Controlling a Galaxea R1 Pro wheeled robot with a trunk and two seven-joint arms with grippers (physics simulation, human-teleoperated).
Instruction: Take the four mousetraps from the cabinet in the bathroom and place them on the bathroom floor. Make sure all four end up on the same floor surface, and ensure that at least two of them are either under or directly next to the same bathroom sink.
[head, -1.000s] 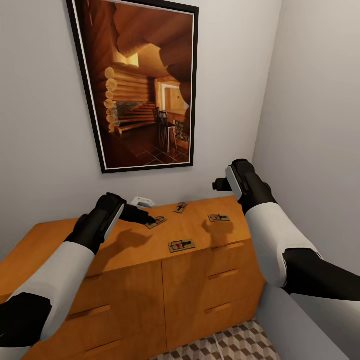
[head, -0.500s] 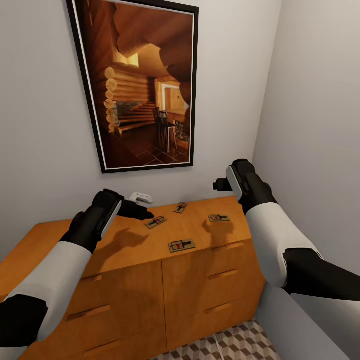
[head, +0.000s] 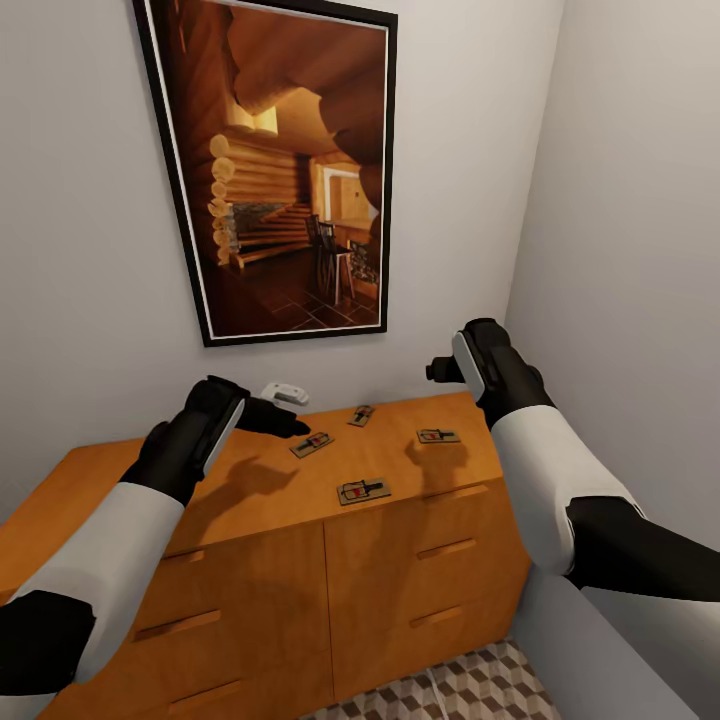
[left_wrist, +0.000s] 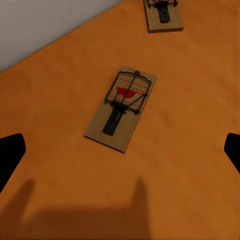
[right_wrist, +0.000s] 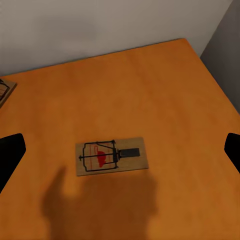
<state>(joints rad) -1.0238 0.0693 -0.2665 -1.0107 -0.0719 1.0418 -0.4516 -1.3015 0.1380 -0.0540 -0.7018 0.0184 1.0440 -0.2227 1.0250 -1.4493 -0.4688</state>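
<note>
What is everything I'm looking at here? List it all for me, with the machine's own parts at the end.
Small flat tan mousetraps with dark wire and a red spot: four, on the cabinet top.
Low orange-brown wooden cabinet: one, against the wall, drawers shut.
Black-framed picture of a log interior: one, on the wall above.
Cube-patterned floor tiles: brown and cream, below the cabinet.
Left claw: black with a small white piece, open, above one trap.
Right claw: black, open, above another trap.

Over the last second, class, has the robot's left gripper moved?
Yes. The left gripper rose slightly and pulled back from the mousetrap, judged against the cabinet top.
</note>
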